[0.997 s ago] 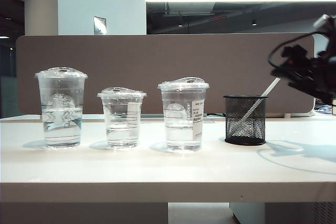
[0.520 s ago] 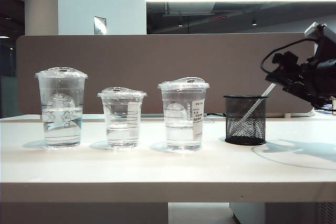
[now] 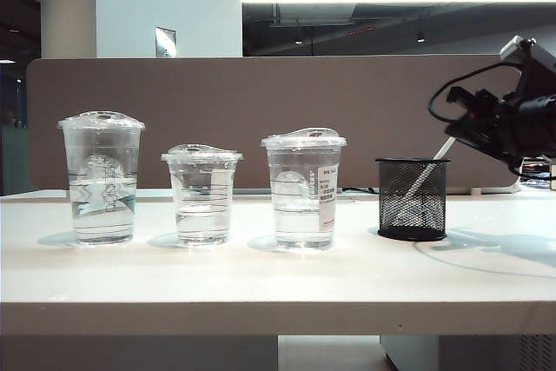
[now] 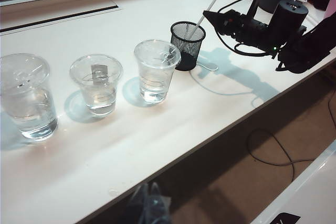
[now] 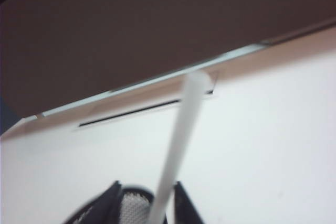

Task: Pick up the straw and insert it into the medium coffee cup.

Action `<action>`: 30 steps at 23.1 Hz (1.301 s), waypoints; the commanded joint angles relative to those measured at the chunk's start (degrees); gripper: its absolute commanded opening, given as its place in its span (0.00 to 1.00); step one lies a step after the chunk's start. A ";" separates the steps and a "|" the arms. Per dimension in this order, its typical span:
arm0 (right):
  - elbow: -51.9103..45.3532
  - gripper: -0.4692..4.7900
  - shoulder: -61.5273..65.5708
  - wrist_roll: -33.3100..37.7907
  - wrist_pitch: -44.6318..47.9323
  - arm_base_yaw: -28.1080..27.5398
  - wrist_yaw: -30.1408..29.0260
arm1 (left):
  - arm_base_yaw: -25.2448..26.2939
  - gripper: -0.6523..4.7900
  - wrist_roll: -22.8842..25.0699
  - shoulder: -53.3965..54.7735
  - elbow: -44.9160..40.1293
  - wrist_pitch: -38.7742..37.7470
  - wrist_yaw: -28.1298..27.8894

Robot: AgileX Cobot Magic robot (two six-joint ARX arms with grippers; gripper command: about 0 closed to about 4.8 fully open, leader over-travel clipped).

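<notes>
On the surface (image 3: pixel 261 275), three lidded cups held water; the medium coffee cup (image 3: pixel 303 188) stood left of the mesh holder (image 3: pixel 413 199), where the straw (image 4: pixel 202 17) leaned. The right hand (image 3: pixel 453 132) flanked the straw, grip unclear. The holder had shifted slightly right. The left hand was unseen.

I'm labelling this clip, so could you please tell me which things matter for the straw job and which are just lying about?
Job: straw; medium cup; right hand, at the straw.
Lying about: tall cup; short cup; mesh holder; left hand, unseen.
</notes>
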 commanded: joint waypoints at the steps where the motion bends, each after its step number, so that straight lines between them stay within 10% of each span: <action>1: 2.12 0.37 -0.20 0.02 -0.50 0.09 -0.11 | 0.09 0.11 0.46 0.13 0.13 0.55 0.26; 30: 9.84 0.13 -1.77 -0.37 -4.61 0.13 -9.03 | 0.07 0.11 0.46 0.13 0.13 0.55 0.24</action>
